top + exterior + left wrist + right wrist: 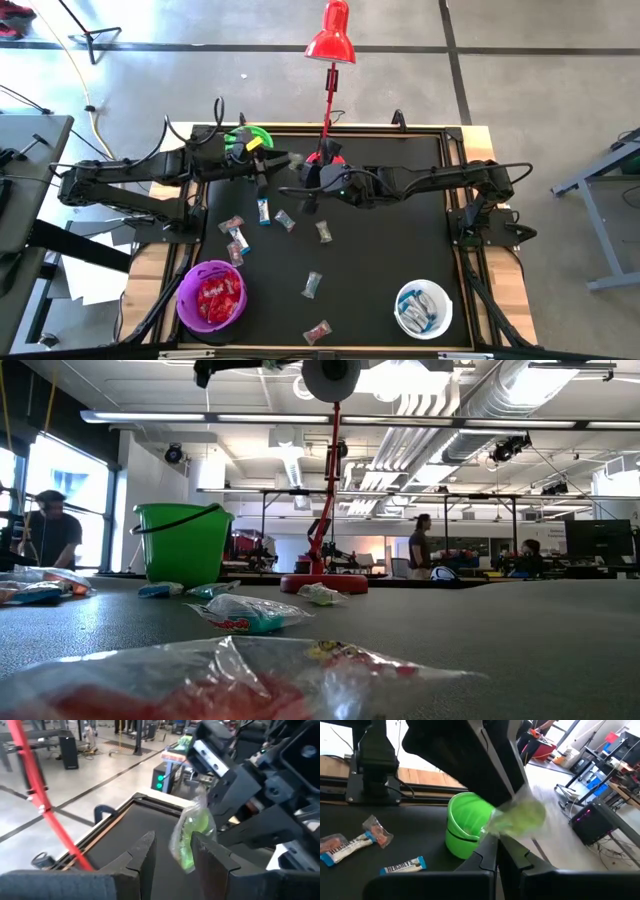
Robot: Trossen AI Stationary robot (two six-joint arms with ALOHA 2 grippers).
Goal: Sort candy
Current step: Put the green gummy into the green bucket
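Note:
A green candy in a clear wrapper [189,837] hangs high above the black table [400,240], with my right gripper [496,847] shut on it. My left gripper [172,857] is open, and the candy hangs in the gap, close against one finger [212,857]; whether it touches I cannot tell. Both grippers meet near the table's far middle, left gripper [272,160] facing right gripper [306,176]. The green bowl [247,137] stands just behind them at the far left. Several loose candies [262,212] lie on the table left of the middle. My right gripper pinches the clear wrapper's end [491,829] between its two shut fingers. The fingers come nearly level from the table's right. The green candy is lifted clear of the table; in the left wrist view its body droops below the right fingers [216,780].
A red desk lamp [331,45] stands on its base [326,155] at the far middle, right beside the grippers. A purple bowl [186,300] with red candies is near left, a white bowl [448,312] with blue-and-white ones near right. Free room lies at the table's right.

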